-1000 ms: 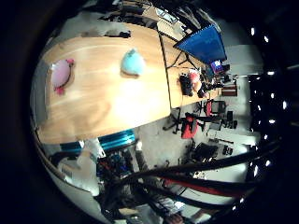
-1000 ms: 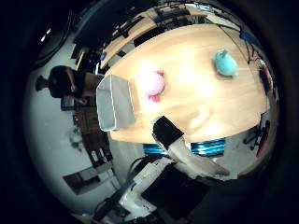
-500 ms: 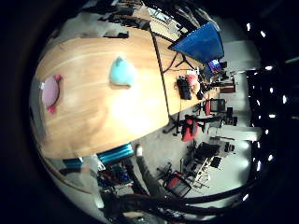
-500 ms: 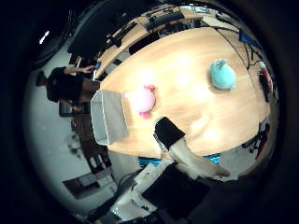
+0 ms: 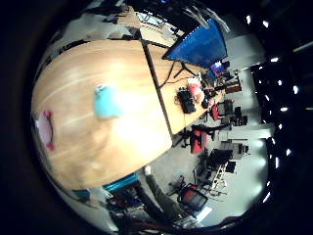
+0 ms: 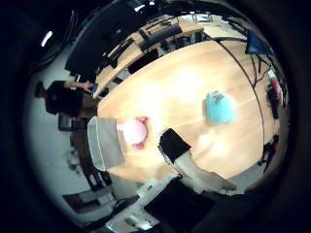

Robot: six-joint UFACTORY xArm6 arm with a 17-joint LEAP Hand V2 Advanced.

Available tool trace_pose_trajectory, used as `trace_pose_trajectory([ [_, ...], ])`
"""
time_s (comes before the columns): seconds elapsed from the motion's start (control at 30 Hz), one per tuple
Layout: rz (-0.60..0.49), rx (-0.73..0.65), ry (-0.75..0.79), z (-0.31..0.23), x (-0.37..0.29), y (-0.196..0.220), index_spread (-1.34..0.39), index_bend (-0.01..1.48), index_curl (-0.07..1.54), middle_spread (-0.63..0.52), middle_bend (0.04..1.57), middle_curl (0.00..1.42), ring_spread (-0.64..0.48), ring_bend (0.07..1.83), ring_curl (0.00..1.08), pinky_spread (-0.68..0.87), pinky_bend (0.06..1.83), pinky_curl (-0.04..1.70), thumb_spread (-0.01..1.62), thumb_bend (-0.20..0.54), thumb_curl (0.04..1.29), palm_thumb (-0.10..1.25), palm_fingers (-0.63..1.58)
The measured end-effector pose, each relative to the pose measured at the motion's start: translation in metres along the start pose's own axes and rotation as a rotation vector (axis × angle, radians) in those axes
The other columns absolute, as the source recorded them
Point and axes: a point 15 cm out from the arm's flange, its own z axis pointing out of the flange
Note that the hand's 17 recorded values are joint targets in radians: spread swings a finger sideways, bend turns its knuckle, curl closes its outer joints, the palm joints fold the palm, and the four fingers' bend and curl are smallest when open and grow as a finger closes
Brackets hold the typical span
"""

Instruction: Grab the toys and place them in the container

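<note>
A teal plush toy [image 6: 220, 107] lies on the wooden table [image 6: 180, 83], and it also shows in the right little finger side palm view [image 5: 106, 101]. A pink plush toy [image 6: 134, 130] lies next to the grey container [image 6: 103, 143], which stands at the table's end. The pink toy also shows at the table's edge in the right little finger side palm view [image 5: 44, 127]. My right hand [image 6: 180, 155] is well above the table, away from both toys. One black-tipped finger shows, stretched out, with nothing in it.
A blue panel [image 5: 201, 44] stands beyond the table's far side. Office chairs and equipment [image 5: 201, 98] crowd the floor there. More chairs [image 6: 160, 39] line the table's other long side. A person in dark clothing stands beyond the container end.
The whole picture has shifted in both views, so the hand has moved. The teal toy now looks larger and nearer the middle. The toys and container have not moved on the table.
</note>
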Motion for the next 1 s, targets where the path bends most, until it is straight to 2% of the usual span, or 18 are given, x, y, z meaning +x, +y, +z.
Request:
trace_pose_trajectory([
  [0.2, 0.041, -0.063, -0.013, 0.042, 0.026, -0.013, -0.42, 0.16, 0.29, -0.08, 0.32, 0.38, 0.01, 0.69, 0.21, 0.4, 1.05, 0.02, 1.0, -0.028, 0.28, 0.35, 0.17],
  [0.47, 0.068, -0.06, -0.015, 0.093, 0.048, -0.033, -0.42, 0.16, 0.29, -0.07, 0.31, 0.38, 0.04, 0.67, 0.21, 0.42, 1.03, 0.03, 0.99, -0.029, 0.28, 0.35, 0.15],
  [1.0, 0.043, -0.222, -0.071, 0.19, 0.031, -0.024, -0.42, 0.17, 0.3, -0.06, 0.27, 0.36, 0.05, 0.64, 0.21, 0.42, 0.99, 0.05, 0.98, -0.029, 0.28, 0.33, 0.15],
])
